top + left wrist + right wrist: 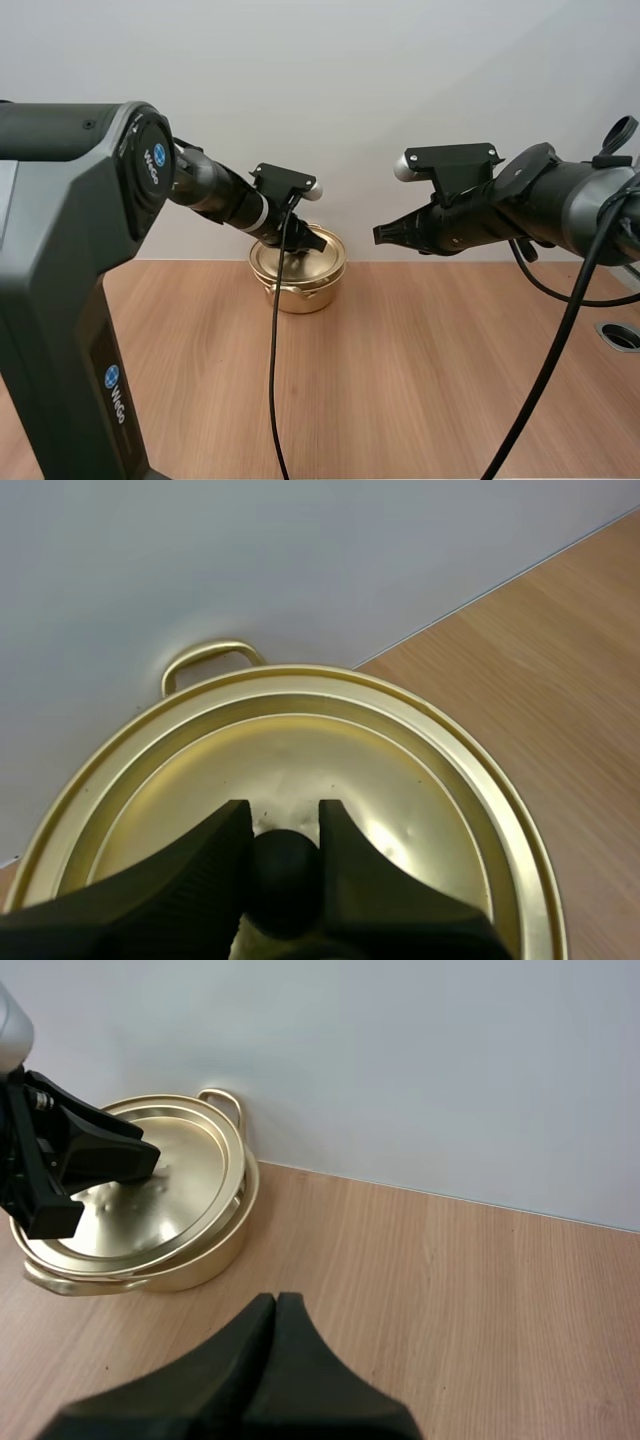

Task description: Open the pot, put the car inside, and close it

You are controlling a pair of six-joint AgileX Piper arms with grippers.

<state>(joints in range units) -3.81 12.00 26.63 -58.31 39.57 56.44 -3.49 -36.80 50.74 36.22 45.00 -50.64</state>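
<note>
A gold pot stands at the back of the wooden table by the wall, with its gold lid on it, slightly askew. My left gripper is down on the lid, its fingers pinching the black knob between the tips. In the right wrist view the pot and lid sit beside the wall with the left gripper on top. My right gripper hangs in the air to the right of the pot, fingers together as one dark wedge, holding nothing.
The wooden table stretches bare in front of the pot. A round metal grommet is set in the table at the far right. A white wall runs right behind the pot.
</note>
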